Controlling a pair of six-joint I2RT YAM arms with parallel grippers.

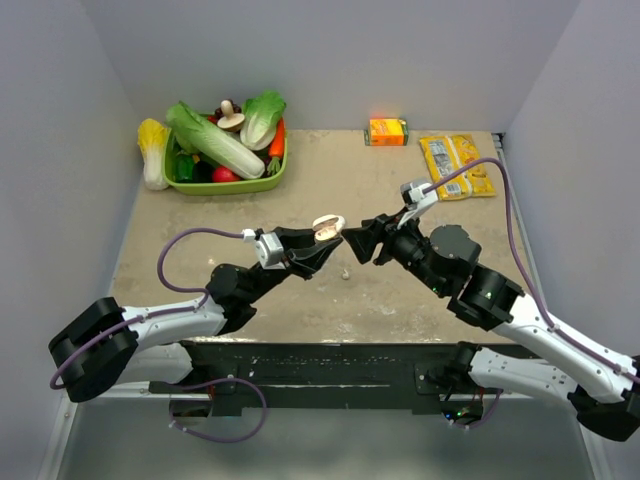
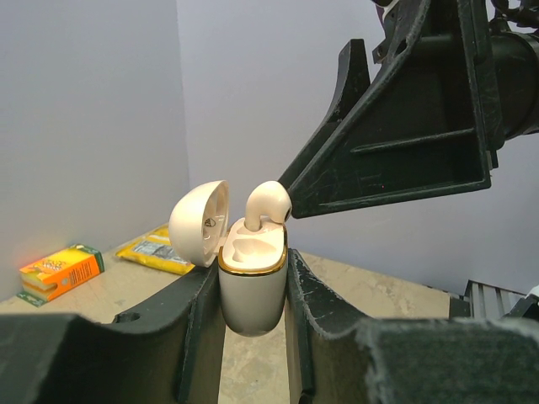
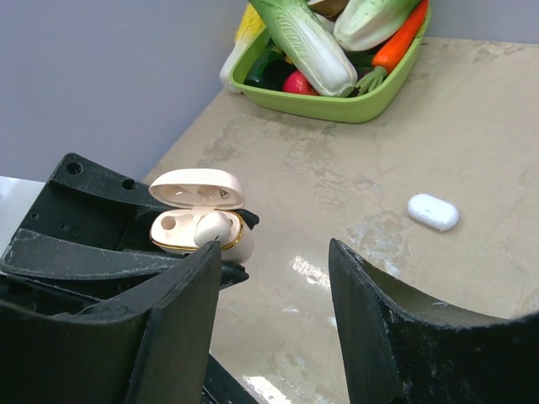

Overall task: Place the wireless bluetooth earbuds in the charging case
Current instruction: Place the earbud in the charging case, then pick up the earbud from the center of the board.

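My left gripper (image 1: 322, 240) is shut on the white charging case (image 2: 253, 295) and holds it upright above the table with its lid open. One pale earbud (image 2: 267, 202) stands in the right slot with its stem down and its head above the gold rim; the other slot is empty. My right gripper (image 3: 276, 252) is open and empty, facing the case, and its left fingertip (image 3: 210, 252) is at the earbud (image 3: 212, 227). A second whitish earbud (image 3: 433, 211) lies on the table, also in the top view (image 1: 345, 272).
A green basket (image 1: 225, 186) of toy vegetables stands at the back left. An orange box (image 1: 388, 131) and a yellow packet (image 1: 455, 165) lie at the back right. Grey walls close in three sides.
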